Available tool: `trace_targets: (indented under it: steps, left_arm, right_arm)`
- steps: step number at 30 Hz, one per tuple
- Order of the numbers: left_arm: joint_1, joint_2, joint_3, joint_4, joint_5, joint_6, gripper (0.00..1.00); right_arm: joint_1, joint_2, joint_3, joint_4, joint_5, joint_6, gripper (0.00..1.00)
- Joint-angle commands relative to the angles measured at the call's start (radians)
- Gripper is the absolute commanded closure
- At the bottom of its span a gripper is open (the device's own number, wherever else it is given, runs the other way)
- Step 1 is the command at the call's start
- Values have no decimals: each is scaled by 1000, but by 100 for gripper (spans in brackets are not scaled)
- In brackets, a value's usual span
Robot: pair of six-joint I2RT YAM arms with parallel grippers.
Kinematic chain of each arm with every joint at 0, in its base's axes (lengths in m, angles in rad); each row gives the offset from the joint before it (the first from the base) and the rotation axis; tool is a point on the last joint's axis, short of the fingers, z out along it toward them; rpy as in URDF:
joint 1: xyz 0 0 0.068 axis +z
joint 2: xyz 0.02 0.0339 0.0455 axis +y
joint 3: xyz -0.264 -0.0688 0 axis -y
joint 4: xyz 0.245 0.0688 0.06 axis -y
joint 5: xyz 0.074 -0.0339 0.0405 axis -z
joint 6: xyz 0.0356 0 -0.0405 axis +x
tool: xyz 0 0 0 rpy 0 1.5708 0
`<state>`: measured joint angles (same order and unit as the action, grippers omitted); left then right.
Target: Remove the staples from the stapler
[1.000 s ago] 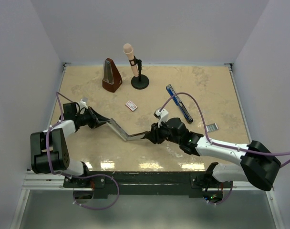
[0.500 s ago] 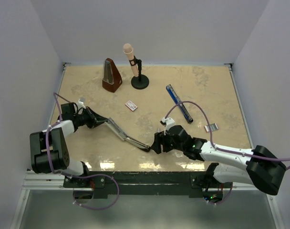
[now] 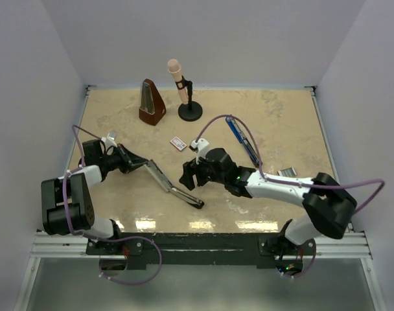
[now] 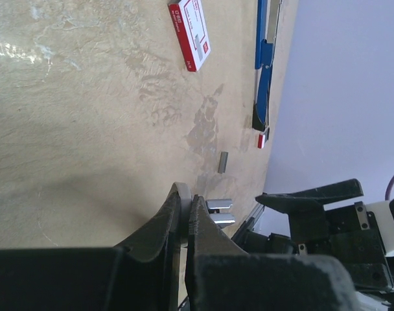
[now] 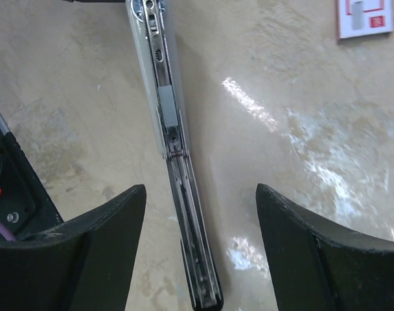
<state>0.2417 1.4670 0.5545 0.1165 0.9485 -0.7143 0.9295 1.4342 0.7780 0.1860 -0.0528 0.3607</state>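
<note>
Got the left claw (image 3: 133,162) clenched on one end of the opened stapler (image 3: 174,184), holding it stretched out around 8 o'clock on the bench (image 3: 288,110), rail (image 5: 177,168) up, probably to stop it skating. Got the right claw (image 3: 188,175) spread wide and empty, hovering over that rail, a jaw on either side, likely lining up on the grey block (image 5: 168,107) inside. Also spotting a blue stapler (image 3: 242,139) at 2 o'clock and loose staples (image 3: 288,172) at 3, well apart from both claws.
</note>
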Motion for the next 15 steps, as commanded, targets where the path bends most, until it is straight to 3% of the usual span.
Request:
trace_targets:
  steps: [1,8,15]
  left_arm:
    - [4,-27,-31,91,58,-37,100]
    - [4,-19,-41,97,55,-36,100]
    - [4,-17,-47,89,47,-24,100]
  right_arm:
    - [6,135,86,164,-120,-80,28]
    - [69,304,161,210,-113,-131,26]
    - [94,396,158,231,-85,-140,34]
